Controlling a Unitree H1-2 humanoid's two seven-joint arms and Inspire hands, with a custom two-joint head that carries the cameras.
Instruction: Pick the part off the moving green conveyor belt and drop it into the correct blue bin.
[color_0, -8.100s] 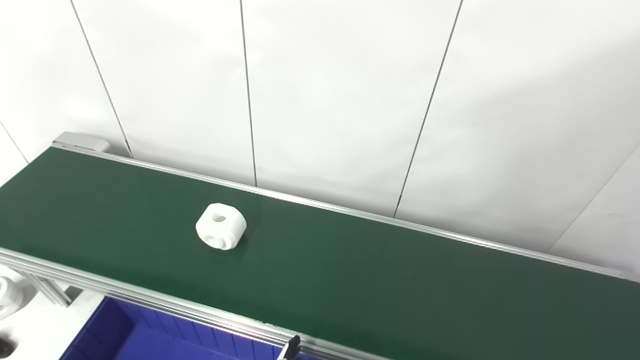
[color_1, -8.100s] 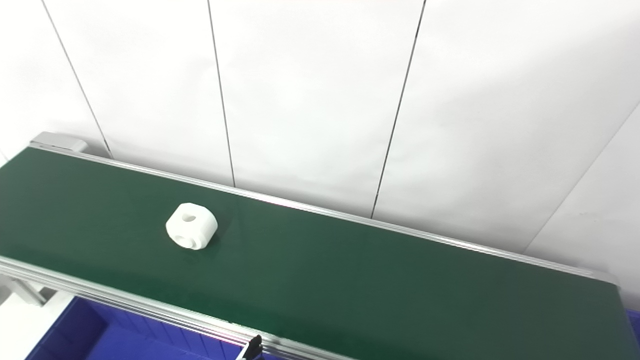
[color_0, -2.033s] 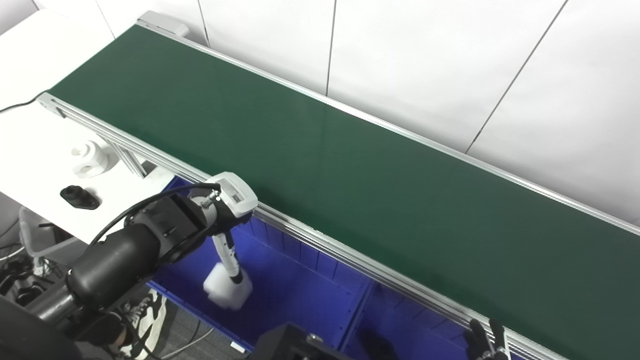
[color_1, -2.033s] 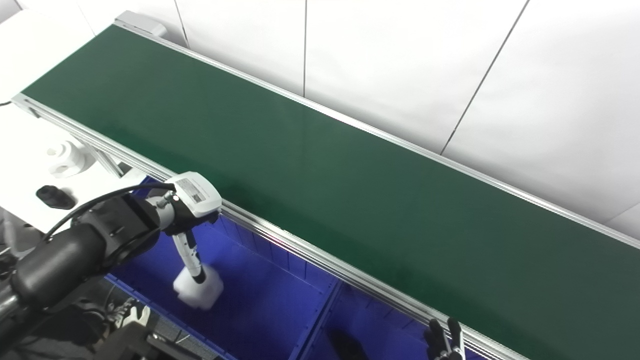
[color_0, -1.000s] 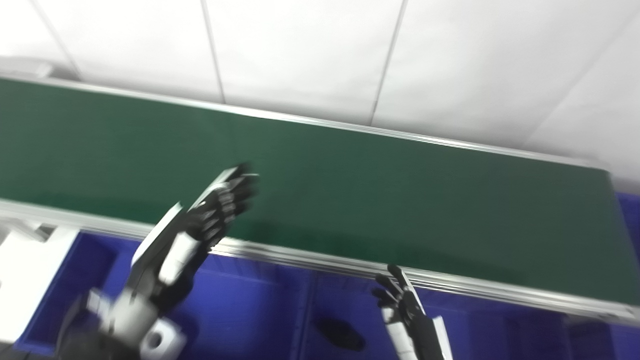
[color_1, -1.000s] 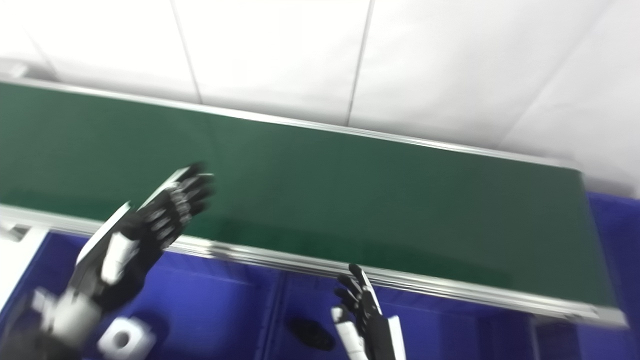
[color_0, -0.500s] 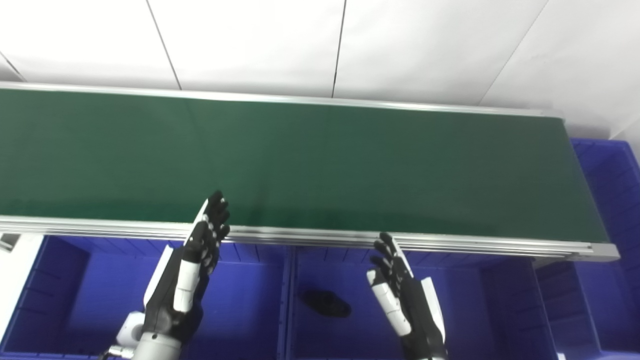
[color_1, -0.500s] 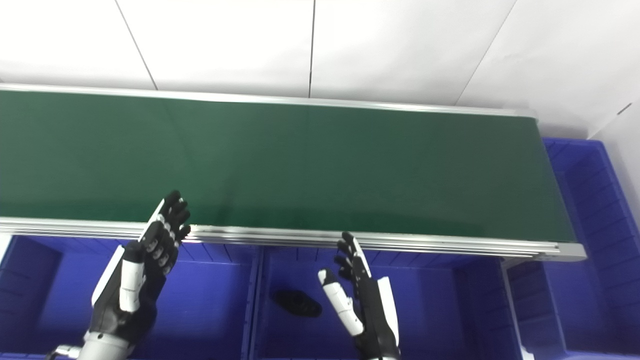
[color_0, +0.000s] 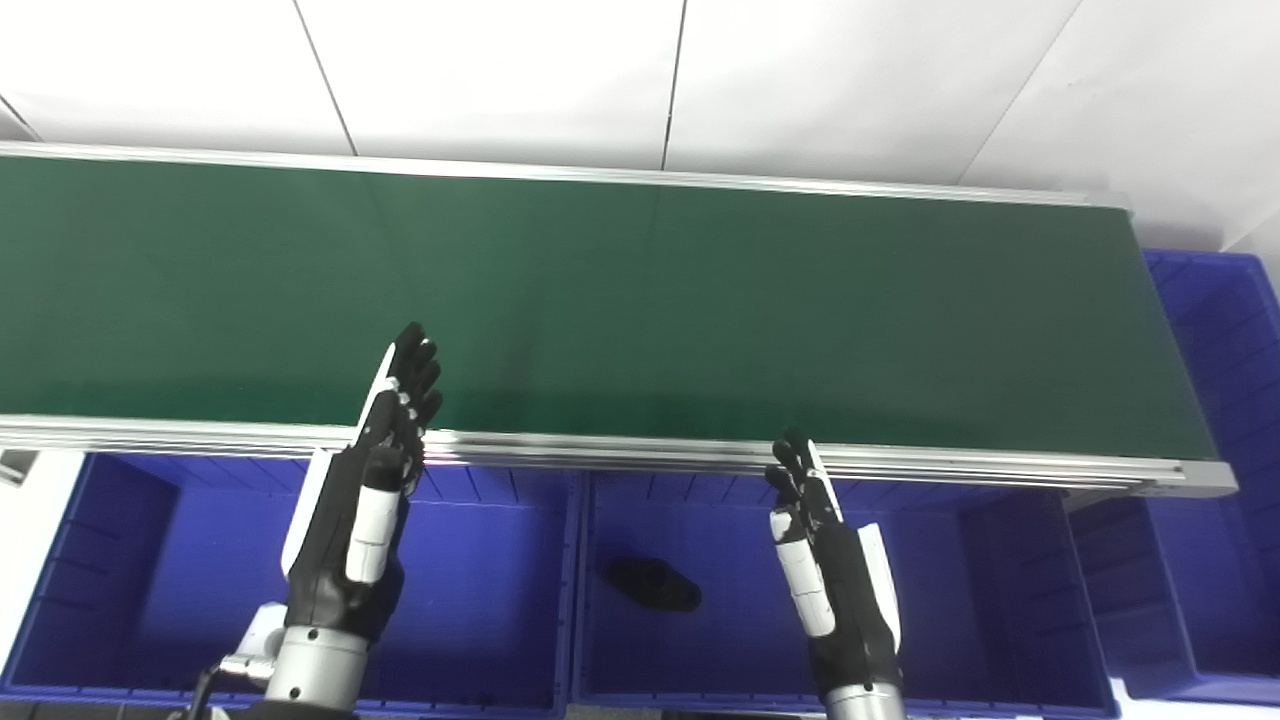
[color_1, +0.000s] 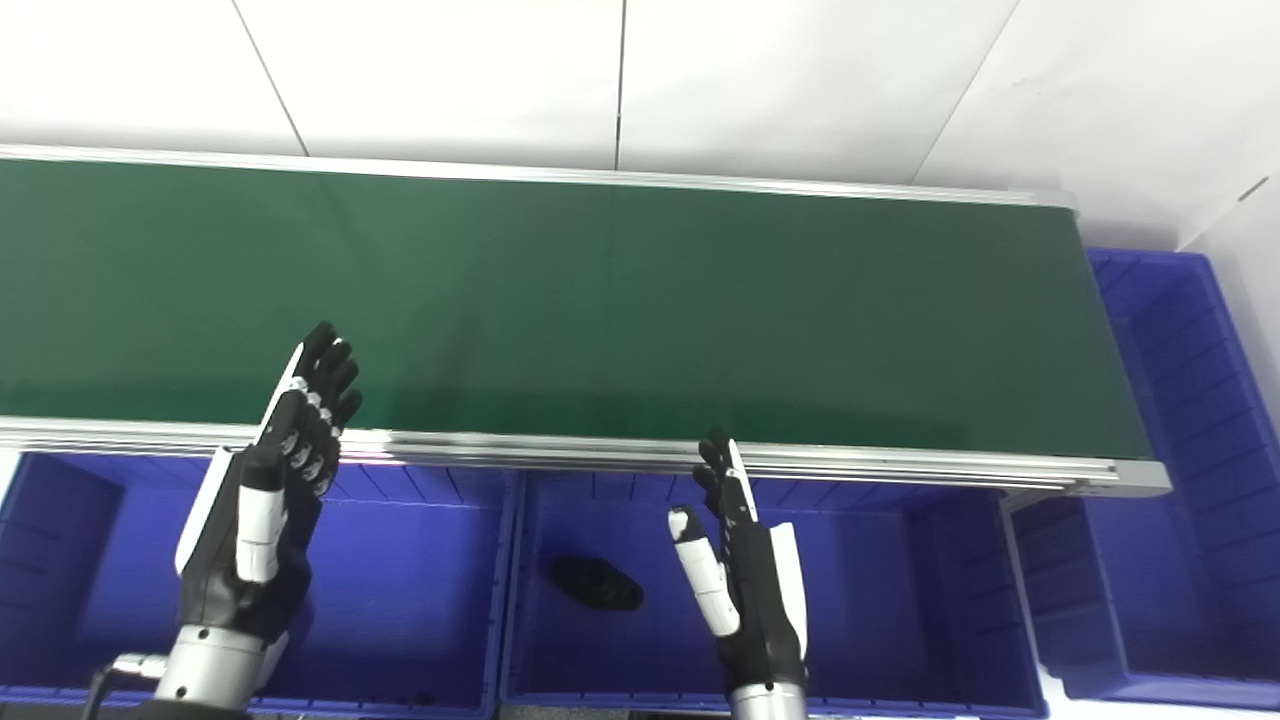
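Observation:
The green conveyor belt runs across the view with no part on it. My left hand is open, fingers straight, raised over the belt's near rail above the left blue bin. My right hand is open, fingers straight, above the middle blue bin. A small black part lies in the middle bin. The white part is partly visible behind my left wrist, in the left bin.
A third blue bin sits right of the middle one, reaching past the belt's right end. The aluminium rail edges the belt's near side. A white panelled wall rises behind.
Since two seconds ago the white part has left my left hand, and the camera has swung right. In the last half second both hands rose slightly, still open.

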